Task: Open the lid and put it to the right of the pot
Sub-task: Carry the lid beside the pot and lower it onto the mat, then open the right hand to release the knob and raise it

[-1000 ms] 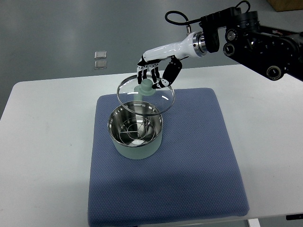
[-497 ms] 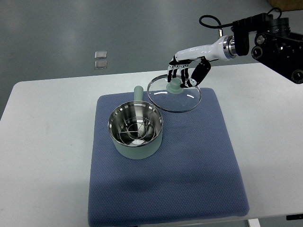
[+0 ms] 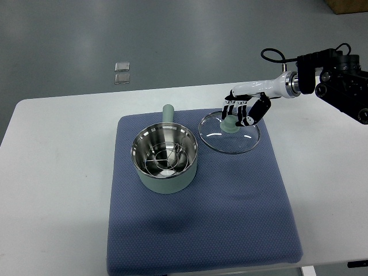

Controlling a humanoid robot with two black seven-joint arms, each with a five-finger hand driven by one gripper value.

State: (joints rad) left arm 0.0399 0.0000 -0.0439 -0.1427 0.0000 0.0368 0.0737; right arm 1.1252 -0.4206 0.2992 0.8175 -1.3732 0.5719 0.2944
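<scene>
Top view: right hand (image 3: 244,112) pinches the knob (image 3: 229,123) of the glass lid (image 3: 229,134) (rigid, breakable, slippery-rimmed), the sensible hold.

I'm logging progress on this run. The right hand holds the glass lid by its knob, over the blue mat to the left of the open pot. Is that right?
Not quite. The side is wrong: the top view shows the glass lid to the right of the open pot, not the left. The rest holds: the right hand has its fingers on the knob, and the lid is over the blue mat.
</scene>
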